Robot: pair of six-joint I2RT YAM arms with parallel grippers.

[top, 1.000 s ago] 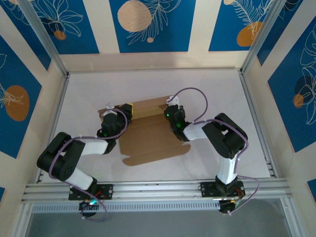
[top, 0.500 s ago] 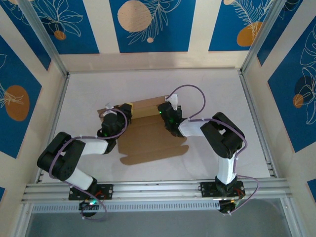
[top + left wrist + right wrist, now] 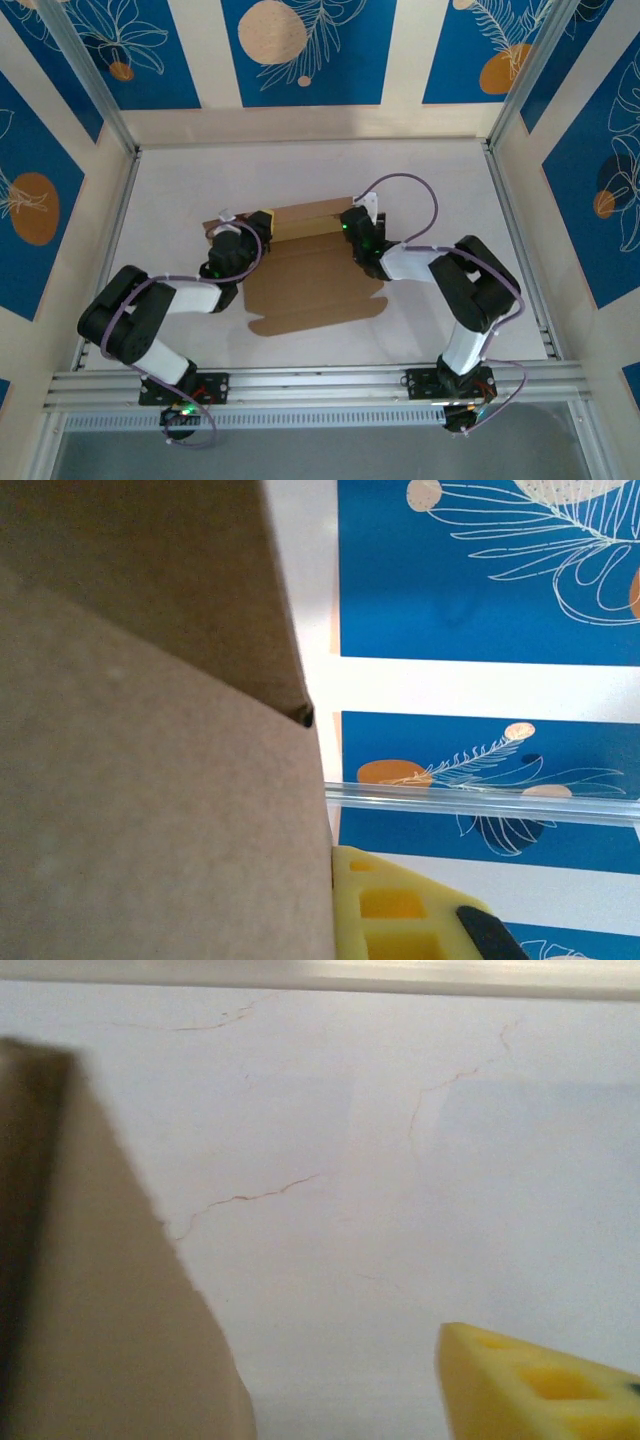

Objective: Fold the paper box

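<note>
— While the left gripper (image 3: 258,222) pinches shut on the far-left corner of the brown die-cut kraft-cardboard paper box (image 3: 310,285), lying mid-way across the white table (image 3: 430,180), look right!

— Right gripper (image 3: 345,220), jaws parted, holding nothing. The cardboard edge sits just left of its yellow finger (image 3: 540,1385).

— And the far panel, tipped up?

— Runs left to right between both grippers. Right arm's nearest that free end, so I'd expect the next grip there.

Paper box (image 3: 310,285) looks like plain matt brown cardboard, and the table (image 3: 400,1160) is matt white with hairline cracks.
</note>
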